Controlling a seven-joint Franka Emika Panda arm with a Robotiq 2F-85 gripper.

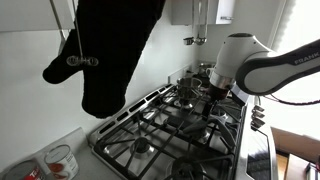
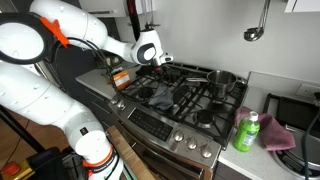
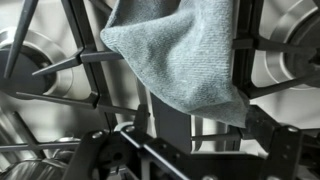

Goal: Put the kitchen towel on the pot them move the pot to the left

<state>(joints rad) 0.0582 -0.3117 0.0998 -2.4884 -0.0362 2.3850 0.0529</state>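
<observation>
Wrist view: grey kitchen towel (image 3: pixel 185 55) lies draped on the grates below the open gripper; in an exterior view the gripper (image 2: pixel 160 62) sits left of the pot (image 2: pixel 222 79) at the far right burner.

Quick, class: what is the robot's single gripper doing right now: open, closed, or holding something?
Gripper: open above the grey woven kitchen towel, which lies on the black stove grates.
</observation>
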